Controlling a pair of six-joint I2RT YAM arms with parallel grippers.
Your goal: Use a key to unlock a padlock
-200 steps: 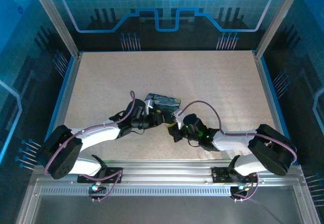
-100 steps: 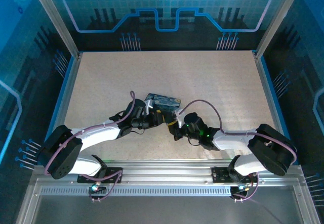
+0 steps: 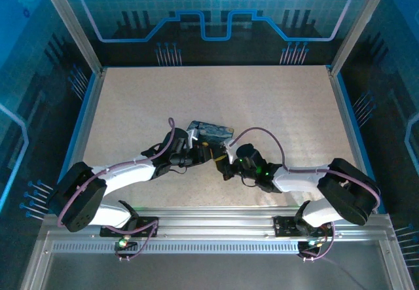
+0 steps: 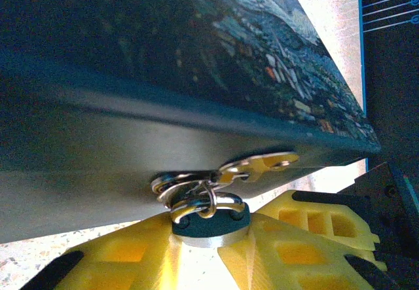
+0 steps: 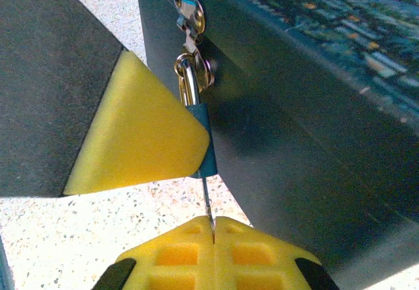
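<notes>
The padlock [image 4: 208, 226] is a small dark bluish body with a silvery shackle [image 4: 200, 203] hooked through the metal hasp [image 4: 258, 165] on the side of the starry-night box [image 3: 211, 131]. My left gripper [image 4: 208, 241] is shut on the padlock, one yellow finger on each side of it. In the right wrist view the padlock [image 5: 205, 146] hangs below the hasp [image 5: 188, 12] beside the left gripper's yellow finger [image 5: 137, 133]. My right gripper [image 5: 213, 228] is shut on the key [image 5: 207, 201], seen as a thin blade running up to the padlock's underside. Both grippers meet at the box's near side [image 3: 215, 158].
The box lies on the speckled tabletop [image 3: 275, 107] near the middle, slightly left. Blue-edged walls [image 3: 88, 113] enclose the table on the left, right and back. The arm bases sit on a metal rail [image 3: 216, 221] at the near edge.
My right arm has edged slightly upward. The left arm and the box have not visibly moved.
</notes>
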